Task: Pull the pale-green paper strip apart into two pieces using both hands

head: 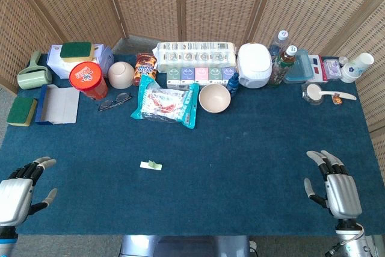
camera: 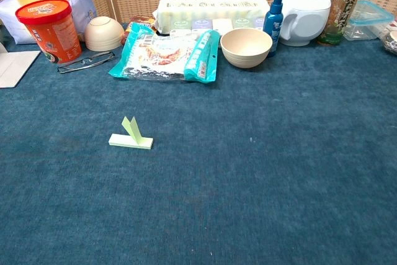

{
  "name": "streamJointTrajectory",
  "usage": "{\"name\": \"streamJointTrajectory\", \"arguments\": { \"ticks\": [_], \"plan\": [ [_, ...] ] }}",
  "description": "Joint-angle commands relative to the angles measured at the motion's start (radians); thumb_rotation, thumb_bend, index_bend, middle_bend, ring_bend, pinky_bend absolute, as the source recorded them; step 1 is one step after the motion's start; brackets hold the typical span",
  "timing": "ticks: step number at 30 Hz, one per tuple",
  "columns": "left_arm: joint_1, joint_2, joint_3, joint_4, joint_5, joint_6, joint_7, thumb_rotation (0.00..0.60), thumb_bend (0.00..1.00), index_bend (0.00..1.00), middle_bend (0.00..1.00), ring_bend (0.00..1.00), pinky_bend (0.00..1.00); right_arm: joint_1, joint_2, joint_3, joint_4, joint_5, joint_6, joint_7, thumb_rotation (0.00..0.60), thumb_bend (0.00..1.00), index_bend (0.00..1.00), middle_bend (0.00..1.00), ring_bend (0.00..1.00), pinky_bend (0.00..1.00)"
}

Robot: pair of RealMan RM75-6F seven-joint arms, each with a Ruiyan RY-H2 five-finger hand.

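The pale-green paper strip [head: 151, 165] lies on the blue table cloth, left of centre; in the chest view the strip [camera: 131, 138] shows two small flaps standing up near its middle. My left hand [head: 19, 192] hovers over the table's front left corner, fingers spread, holding nothing, well left of the strip. My right hand [head: 335, 186] is at the front right, fingers apart and empty, far from the strip. Neither hand appears in the chest view.
Along the back stand an orange tub [head: 88, 80], two beige bowls [head: 214, 97], glasses [head: 114, 100], a teal snack bag [head: 165, 104], a multipack of cartons [head: 195, 58], a white pot [head: 254, 65], bottles [head: 281, 64] and cups [head: 355, 66]. Sponges [head: 21, 111] lie at left.
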Motion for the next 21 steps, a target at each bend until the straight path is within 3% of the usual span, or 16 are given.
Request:
{"name": "streamJointTrajectory", "arguments": {
  "ticks": [1,13,21],
  "plan": [
    [0.000,0.000,0.000,-0.001,0.000,0.000,0.002,0.600,0.26,0.24,0.23,0.26,0.30,0.001,-0.002,0.001,0.003,0.002,-0.003,0.000,0.600,0.48,0.18,0.24,0.12,0.16],
    [0.007,0.014,-0.001,-0.001,0.006,0.012,-0.006,0.600,0.26,0.24,0.23,0.26,0.30,0.005,-0.009,0.000,0.011,0.000,-0.010,0.004,0.600,0.48,0.17,0.24,0.12,0.16],
    [-0.026,0.035,-0.019,-0.001,-0.019,-0.036,-0.020,0.600,0.26,0.24,0.23,0.26,0.30,0.006,-0.017,0.003,0.012,0.011,-0.017,-0.004,0.600,0.48,0.17,0.24,0.12,0.16]
  ]
}}
